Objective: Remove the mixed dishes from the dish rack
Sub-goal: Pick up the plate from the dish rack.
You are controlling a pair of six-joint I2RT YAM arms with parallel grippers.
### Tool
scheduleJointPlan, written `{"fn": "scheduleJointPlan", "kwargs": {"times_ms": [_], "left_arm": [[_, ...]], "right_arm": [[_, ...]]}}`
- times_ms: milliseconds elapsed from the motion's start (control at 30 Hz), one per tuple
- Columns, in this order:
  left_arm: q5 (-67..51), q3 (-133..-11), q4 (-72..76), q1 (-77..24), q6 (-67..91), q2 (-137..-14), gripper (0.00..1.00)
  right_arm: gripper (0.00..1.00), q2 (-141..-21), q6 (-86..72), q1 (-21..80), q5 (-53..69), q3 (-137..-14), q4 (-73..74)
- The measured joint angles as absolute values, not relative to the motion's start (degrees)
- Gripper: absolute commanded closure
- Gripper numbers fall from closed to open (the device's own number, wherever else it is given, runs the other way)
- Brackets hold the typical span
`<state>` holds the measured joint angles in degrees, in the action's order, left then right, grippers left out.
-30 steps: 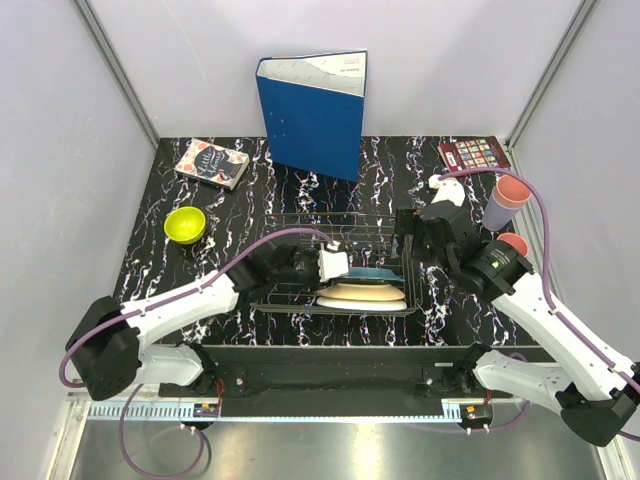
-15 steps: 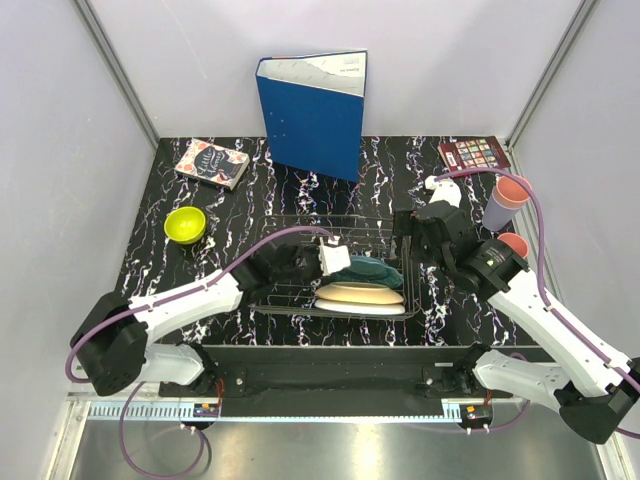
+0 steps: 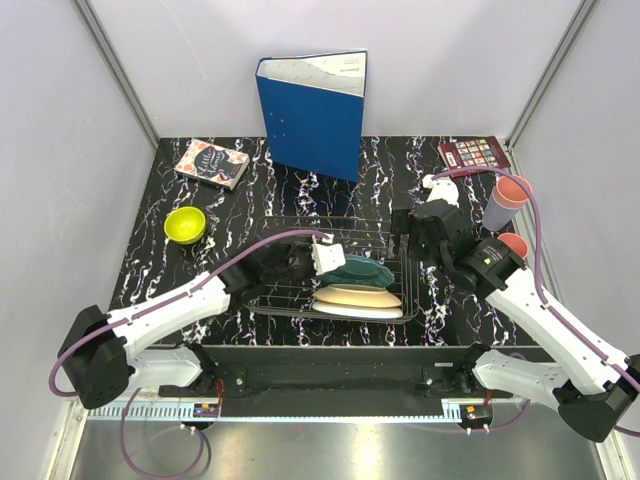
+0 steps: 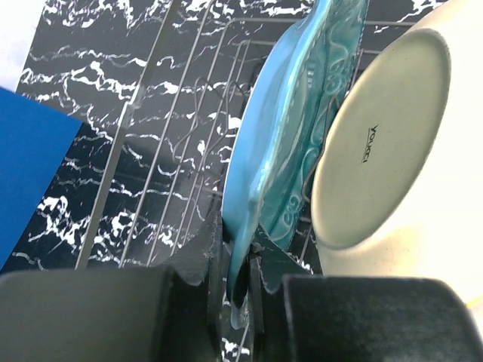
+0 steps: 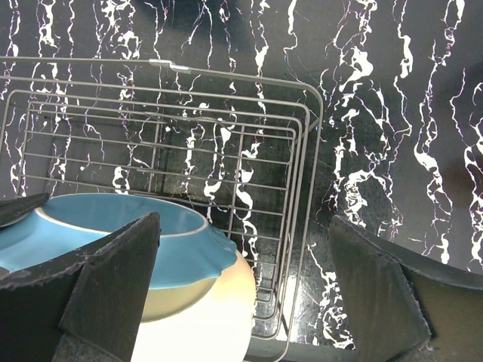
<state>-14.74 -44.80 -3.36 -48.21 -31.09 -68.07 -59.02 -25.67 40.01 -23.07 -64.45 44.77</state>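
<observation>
The dark wire dish rack [image 3: 300, 225] sits mid-table and shows in the right wrist view [image 5: 306, 173]. My left gripper [image 3: 322, 262] is shut on the rim of the teal plate [image 3: 358, 270], starting to lift it from the rack; the left wrist view shows the plate [image 4: 283, 143] edge-on between the fingers [image 4: 268, 260]. The cream plate [image 3: 358, 295] and white plate [image 3: 365, 311] lean in the rack's front right. My right gripper [image 3: 405, 235] hangs open over the rack's right end. The yellow-green bowl [image 3: 185, 224], lavender cup [image 3: 497, 210] and pink cups [image 3: 514, 189] stand on the table.
A blue binder [image 3: 313, 112] stands at the back centre. One small book [image 3: 211, 163] lies back left, another [image 3: 474, 153] back right. Grey walls close in both sides.
My left gripper has begun to lift and tilt the teal plate up out of the stack, moving slightly back and left. The right arm has barely moved.
</observation>
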Motion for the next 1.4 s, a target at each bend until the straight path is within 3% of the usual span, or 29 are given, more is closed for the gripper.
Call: {"fn": "scheduleJointPlan", "kwargs": {"times_ms": [433,900,1100,1267,1400], "left_arm": [[-10.2,-59.7,-12.8,-49.2,-29.6,-71.0,1.00],[-4.8,-67.9,-13.4,-48.5,-29.1,-75.2,1.00],[-4.8,-68.6,-14.7,-48.4,-28.1,-75.2,1.00],[-4.4,-76.9,-21.7,-46.1,-17.0,-78.1,1.00],[-7.4,-87.3,-24.1,-37.5,1.4,-81.5,1.00]], "right_arm": [[0.00,-60.5,-23.6,39.9,-24.3,-67.4,44.1],[0.00,-61.5,-17.7,40.0,-30.5,-85.0,43.0],[0.00,-59.4,-16.3,40.0,-32.4,-86.8,41.9],[0.00,-58.8,-16.3,40.0,-32.4,-86.8,42.5],[0.00,-59.0,-16.8,40.0,-32.4,-86.8,43.5]]}}
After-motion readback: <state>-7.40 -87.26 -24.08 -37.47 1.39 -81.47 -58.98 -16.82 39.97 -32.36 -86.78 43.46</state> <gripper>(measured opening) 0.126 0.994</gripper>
